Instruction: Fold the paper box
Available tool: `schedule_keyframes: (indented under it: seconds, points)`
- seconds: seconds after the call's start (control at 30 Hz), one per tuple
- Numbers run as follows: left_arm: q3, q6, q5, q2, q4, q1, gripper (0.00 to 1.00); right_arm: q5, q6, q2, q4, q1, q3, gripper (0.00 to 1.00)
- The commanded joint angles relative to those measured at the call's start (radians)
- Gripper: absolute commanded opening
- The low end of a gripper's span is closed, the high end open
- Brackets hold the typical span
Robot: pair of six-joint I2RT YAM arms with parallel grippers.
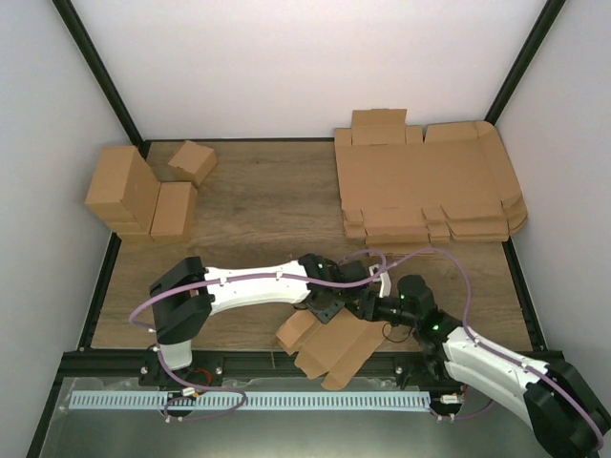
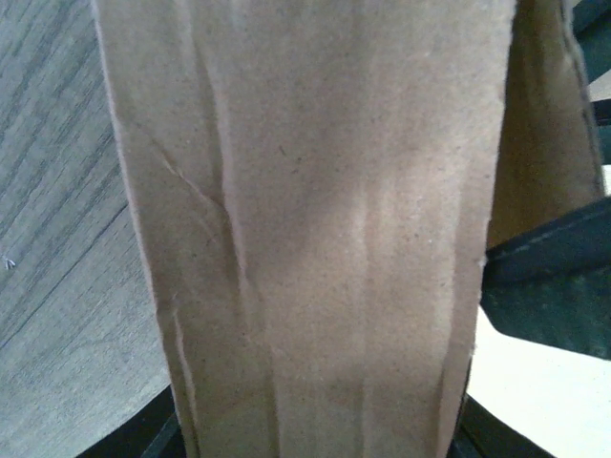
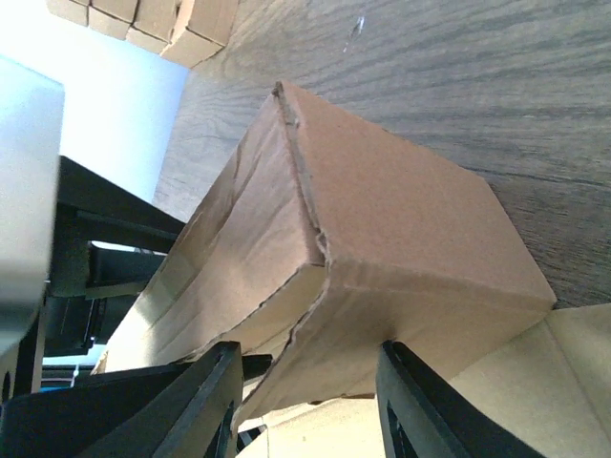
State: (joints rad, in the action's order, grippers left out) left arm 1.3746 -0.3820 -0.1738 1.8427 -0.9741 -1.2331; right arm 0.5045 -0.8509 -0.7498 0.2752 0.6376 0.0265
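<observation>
The paper box [image 1: 329,351] is a brown cardboard piece, partly folded into a narrow box. It lies at the table's near edge and overhangs the front rail. My left gripper [image 1: 323,307] is at its far end. In the left wrist view a creased panel [image 2: 305,239] fills the frame between the left gripper's [image 2: 320,444] fingers, which show only as dark slivers at both sides. My right gripper [image 1: 366,307] is just right of it. In the right wrist view the right gripper [image 3: 305,401] is partly open, and the box's folded corner [image 3: 401,229] sits over the gap.
A thick pile of flat cardboard sheets [image 1: 425,186] lies at the back right. Folded boxes [image 1: 138,196] stand at the back left, with one more [image 1: 193,162] beside them; they also show in the right wrist view [image 3: 143,19]. The black front rail [image 1: 248,363] runs under the box.
</observation>
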Motion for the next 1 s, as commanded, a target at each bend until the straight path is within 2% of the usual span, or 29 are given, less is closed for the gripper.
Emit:
schedule_keyframes:
  seconds: [0.0,0.2,0.37,0.5,0.63,0.8,0.97]
  points:
    - [0.026,0.013,0.050,0.009,0.031,-0.006,0.44,0.013,0.049,0.028,0.170,0.010,-0.030,0.42]
    - [0.026,0.018,0.061,0.013,0.031,-0.005,0.44,0.025,0.150,0.045,0.189,0.011,-0.043,0.55]
    - [0.027,0.020,0.058,0.011,0.028,-0.006,0.44,-0.006,0.158,0.067,0.167,0.010,-0.051,0.57]
    - [0.029,0.021,0.057,0.013,0.029,-0.005,0.44,-0.021,0.142,0.086,0.152,0.009,-0.075,0.72]
    - [0.030,0.023,0.061,0.018,0.028,-0.006,0.44,-0.045,0.084,0.190,0.156,0.010,-0.141,0.87]
    - [0.035,0.026,0.063,0.023,0.029,-0.005,0.44,-0.054,0.029,0.334,0.110,0.010,-0.185,0.93]
    - [0.042,0.030,0.062,0.034,0.025,-0.005,0.44,-0.080,-0.006,0.386,0.054,0.010,-0.193,0.90]
